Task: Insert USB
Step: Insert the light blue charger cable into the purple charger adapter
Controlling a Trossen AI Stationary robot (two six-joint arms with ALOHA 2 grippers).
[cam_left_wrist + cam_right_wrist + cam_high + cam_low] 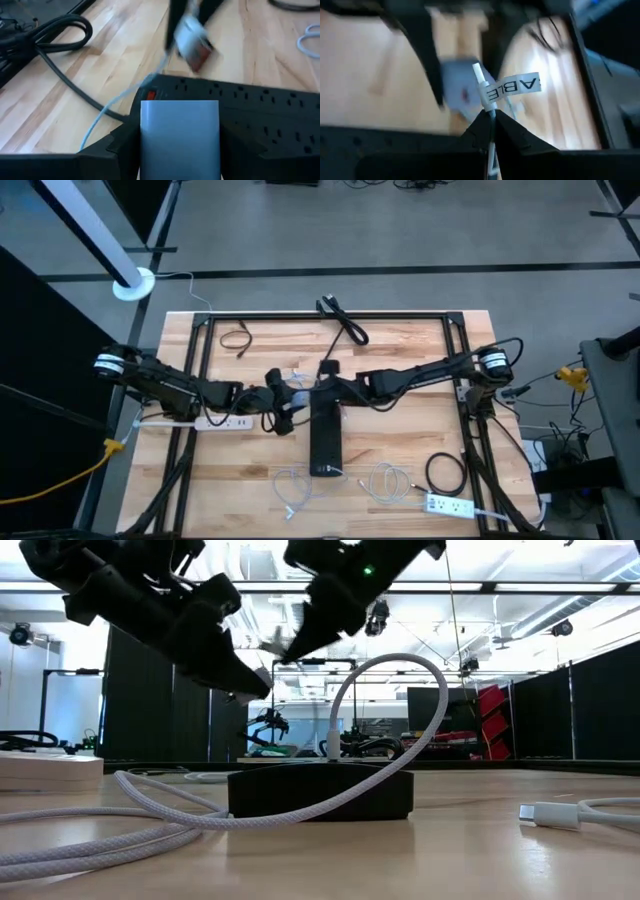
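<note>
The right claw (490, 117) pinches a white cable (484, 90) tagged "ABLE"; the left claw (179, 137) grips a grey charger block (179, 135) just opposite.

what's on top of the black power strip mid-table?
On the black power strip, a white cable plugs in upright and loops off the front. Both grippers meet above its far end, hiding that part; the right gripper pinches a white connector.

The black power strip (326, 430) is lying mid-table; a white power strip (222, 422) is sitting to its left, a coiled cable (446, 474) to its right.
</note>
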